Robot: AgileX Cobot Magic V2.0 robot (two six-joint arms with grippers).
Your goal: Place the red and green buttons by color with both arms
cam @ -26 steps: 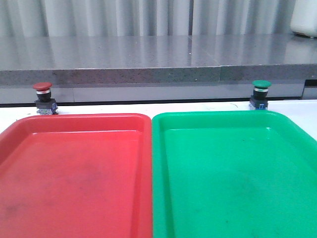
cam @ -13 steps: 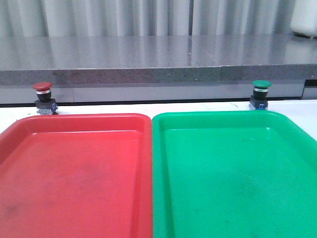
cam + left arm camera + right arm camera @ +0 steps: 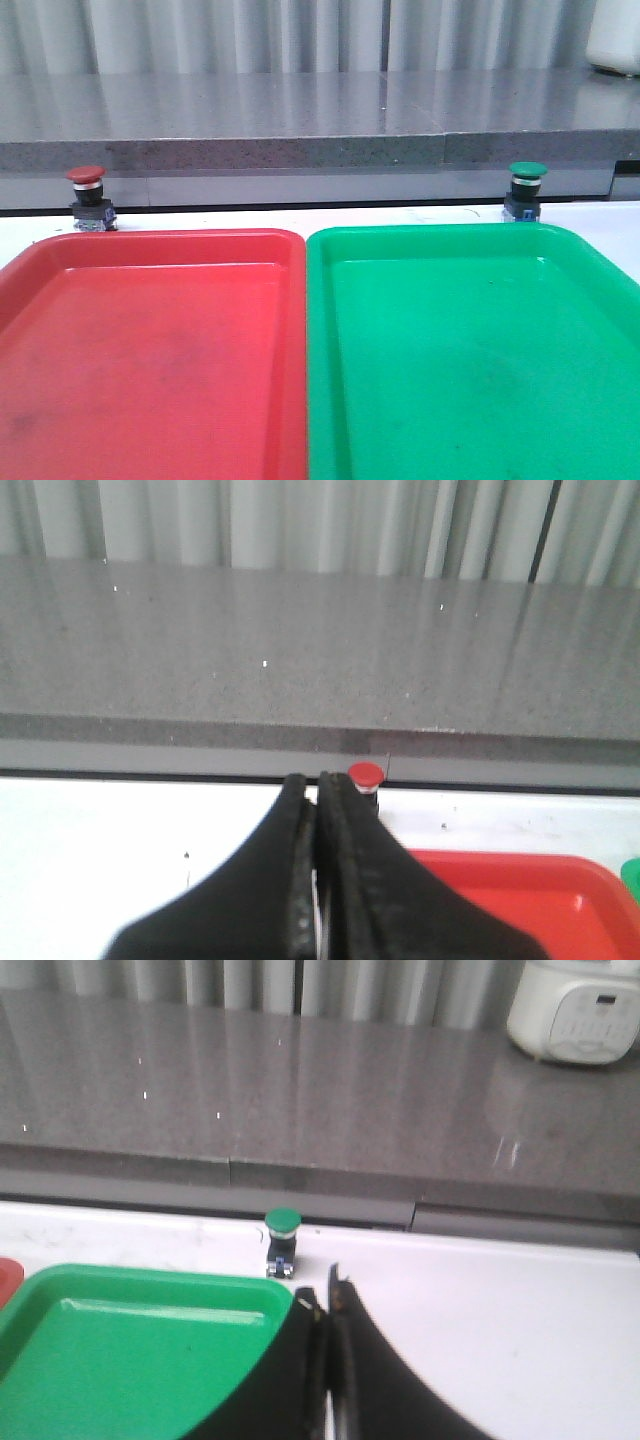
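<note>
Front view: you see the red-capped mushroom push-button with silver collar and black body [image 3: 87, 198] standing upright on the white tabletop [image 3: 400, 215] at left-centre of the frame, just behind the far left corner of the big red plastic tray [image 3: 150, 350]. The green-capped push-button of the same build [image 3: 526, 190] stands upright at right-centre, just behind the far rim of the big green plastic tray [image 3: 470, 350]. Both buttons are outside the trays, well apart from each other. The trays sit side by side, long edges touching or nearly so, filling the lower half. Only a thin strip of white table is open between the tray rims and the grey stone ledge [image 3: 300, 150]; the buttons sit in that strip, close to the ledge face.

No arms show in your front view.

Left wrist view: the left black gripper [image 3: 317, 790] has its fingers pressed together, nothing between them; the red cap peeks just past the tips, apart from them.

Right wrist view: the right black gripper [image 3: 325, 1305] is likewise closed up with nothing pinched, green button beyond the tips, open white table beside it. A white appliance [image 3: 575, 1010] sits upper right on the ledge.
</note>
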